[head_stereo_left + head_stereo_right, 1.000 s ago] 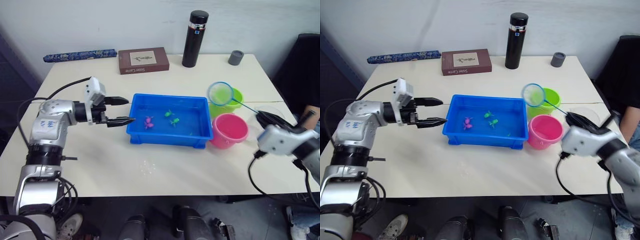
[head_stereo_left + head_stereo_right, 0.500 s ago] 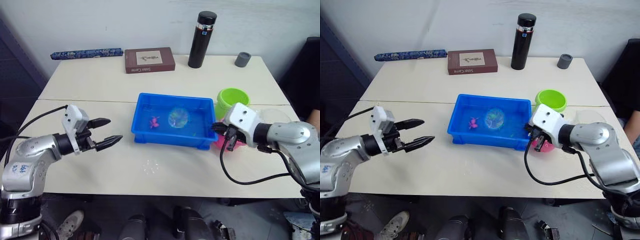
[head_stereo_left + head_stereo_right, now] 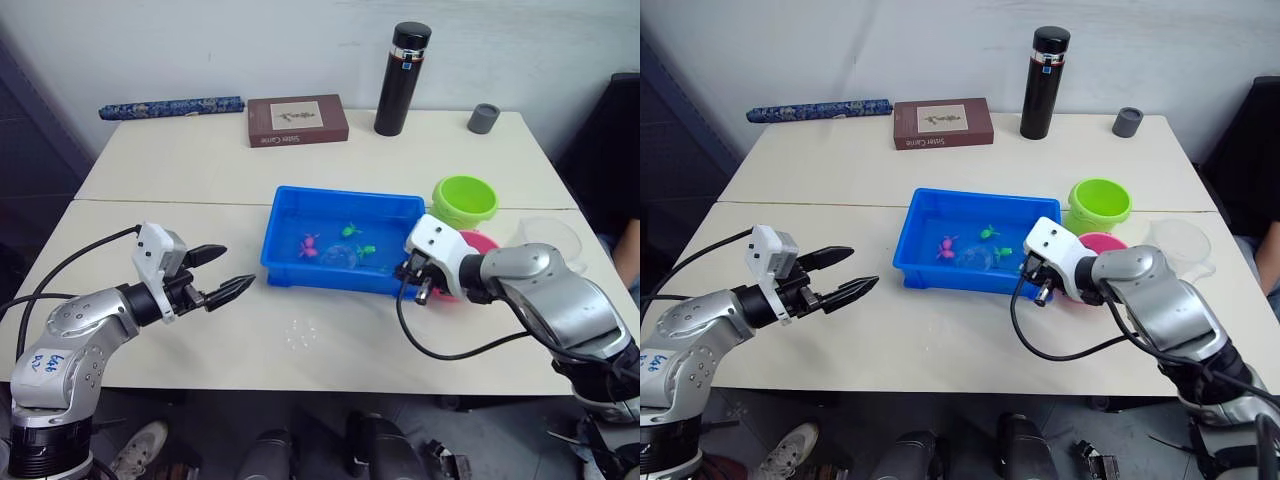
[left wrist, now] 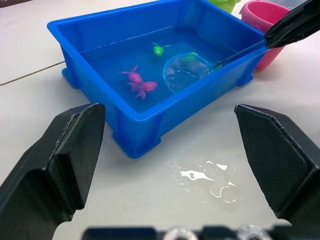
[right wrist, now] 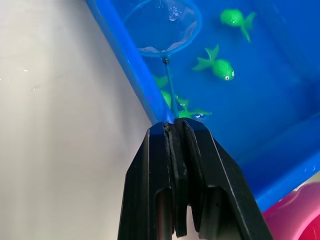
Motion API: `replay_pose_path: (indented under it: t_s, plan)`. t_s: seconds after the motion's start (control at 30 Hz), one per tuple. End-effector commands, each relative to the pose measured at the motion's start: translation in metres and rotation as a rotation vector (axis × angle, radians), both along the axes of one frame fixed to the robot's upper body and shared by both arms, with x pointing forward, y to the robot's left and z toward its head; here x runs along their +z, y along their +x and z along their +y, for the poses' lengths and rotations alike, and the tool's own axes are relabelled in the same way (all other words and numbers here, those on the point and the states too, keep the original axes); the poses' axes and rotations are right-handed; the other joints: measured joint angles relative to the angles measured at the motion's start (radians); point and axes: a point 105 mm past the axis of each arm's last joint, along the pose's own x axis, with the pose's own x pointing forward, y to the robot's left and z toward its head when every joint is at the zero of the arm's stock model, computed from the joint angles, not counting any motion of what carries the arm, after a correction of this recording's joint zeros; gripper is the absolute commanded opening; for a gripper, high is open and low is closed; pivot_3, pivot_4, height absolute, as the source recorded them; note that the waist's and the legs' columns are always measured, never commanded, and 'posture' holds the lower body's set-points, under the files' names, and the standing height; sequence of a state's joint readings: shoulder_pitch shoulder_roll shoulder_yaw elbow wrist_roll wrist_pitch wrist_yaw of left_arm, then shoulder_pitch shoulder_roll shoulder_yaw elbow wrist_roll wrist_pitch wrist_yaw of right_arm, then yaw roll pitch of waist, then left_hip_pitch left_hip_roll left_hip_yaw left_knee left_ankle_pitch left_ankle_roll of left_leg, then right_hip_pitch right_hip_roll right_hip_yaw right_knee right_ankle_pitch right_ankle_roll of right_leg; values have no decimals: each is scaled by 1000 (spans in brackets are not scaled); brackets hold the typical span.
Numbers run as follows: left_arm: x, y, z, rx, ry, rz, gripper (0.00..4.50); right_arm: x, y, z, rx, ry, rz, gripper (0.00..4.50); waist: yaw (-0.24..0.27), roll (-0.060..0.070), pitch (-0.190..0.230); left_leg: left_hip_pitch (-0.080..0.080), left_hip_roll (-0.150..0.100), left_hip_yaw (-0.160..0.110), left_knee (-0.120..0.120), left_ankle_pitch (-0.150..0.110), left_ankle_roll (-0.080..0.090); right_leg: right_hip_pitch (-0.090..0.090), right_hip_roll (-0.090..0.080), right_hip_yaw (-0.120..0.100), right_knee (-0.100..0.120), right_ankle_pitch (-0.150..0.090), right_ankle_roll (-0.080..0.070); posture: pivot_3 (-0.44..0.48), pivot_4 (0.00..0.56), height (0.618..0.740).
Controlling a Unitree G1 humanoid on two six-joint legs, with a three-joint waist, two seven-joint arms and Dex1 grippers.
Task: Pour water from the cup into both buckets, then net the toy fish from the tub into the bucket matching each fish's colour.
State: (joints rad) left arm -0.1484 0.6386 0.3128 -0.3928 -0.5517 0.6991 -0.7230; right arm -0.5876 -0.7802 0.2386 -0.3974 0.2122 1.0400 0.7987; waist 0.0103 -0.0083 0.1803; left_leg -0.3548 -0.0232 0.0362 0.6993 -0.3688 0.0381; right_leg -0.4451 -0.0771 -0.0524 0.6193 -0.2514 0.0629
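Counting: green fish (image 5: 220,68) 4 | pink fish (image 4: 137,85) 2 | buckets (image 3: 465,200) 2

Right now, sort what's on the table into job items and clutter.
Job: blue tub, net, toy fish, green bucket, pink bucket, clear cup, right claw holding the net.
Clutter: black flask, grey cup, brown box, blue roll.

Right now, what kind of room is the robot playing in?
Probably an office or a lab, not a playroom: plain pale tables against a bare wall, with a book, a black flask and the fishing tub laid out.
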Motion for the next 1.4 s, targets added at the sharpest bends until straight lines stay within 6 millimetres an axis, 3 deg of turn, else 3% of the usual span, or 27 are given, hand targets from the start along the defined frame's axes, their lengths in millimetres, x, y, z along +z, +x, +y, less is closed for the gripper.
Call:
replay_pose_path:
  t_s: [0.03,0.4,1.0,1.4]
  plan:
    - [13,-5,-7,-32,-4,-57,4455,6,7,11,-9,-13,6,0,-7,0,0,0,0,0,0,0,0,0,0,0,0,0,0,0,150,740]
    - [16,-11,-6,-18,-3,-65,4455,-2,15,17,-23,-70,43,0,-13,0,0,0,0,0,-1,0,0,0,0,0,0,0,0,0,150,740]
    - [19,-15,-3,11,0,-68,4455,-2,12,46,53,40,101,0,-14,0,0,0,0,0,-2,0,-1,0,0,0,-2,-1,-1,0,150,740]
    - [20,-14,-3,12,-4,-67,4455,5,13,51,38,117,123,0,-15,0,0,0,0,0,-2,0,-1,-1,0,0,-5,-1,-1,0,150,740]
